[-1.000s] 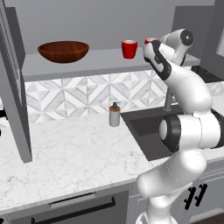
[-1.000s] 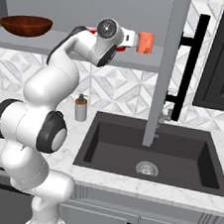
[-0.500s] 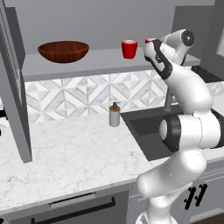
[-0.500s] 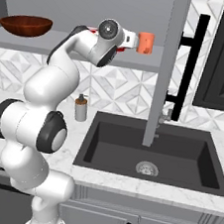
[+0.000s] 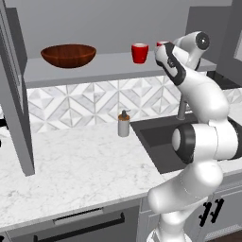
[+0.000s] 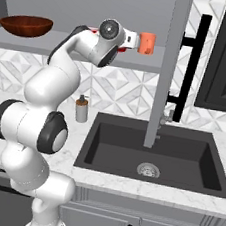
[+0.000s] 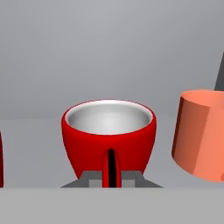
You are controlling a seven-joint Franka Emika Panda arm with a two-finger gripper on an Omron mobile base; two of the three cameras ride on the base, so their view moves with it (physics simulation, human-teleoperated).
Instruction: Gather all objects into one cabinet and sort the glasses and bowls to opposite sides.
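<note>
My gripper [image 7: 111, 177] is shut on the handle of a glossy red cup [image 7: 109, 133], which shows its pale inside on the cabinet's grey shelf [image 5: 94, 66]. The arm hides most of this cup [image 5: 162, 44] in the left base view. Just to its right stands the orange mug [image 7: 203, 135], also seen at the shelf's right end [image 6: 147, 43]. A second red cup [image 5: 139, 53] stands to its left. The wide dark brown bowl [image 5: 68, 54] rests at the shelf's left end. I cannot tell whether the held cup touches the shelf.
The cabinet's open doors hang at both sides: one at the left [image 5: 16, 94], and one with a black bar handle [image 6: 189, 64] over the dark sink [image 6: 150, 155]. A soap dispenser [image 5: 124, 125] stands on the marble counter [image 5: 80, 160] below.
</note>
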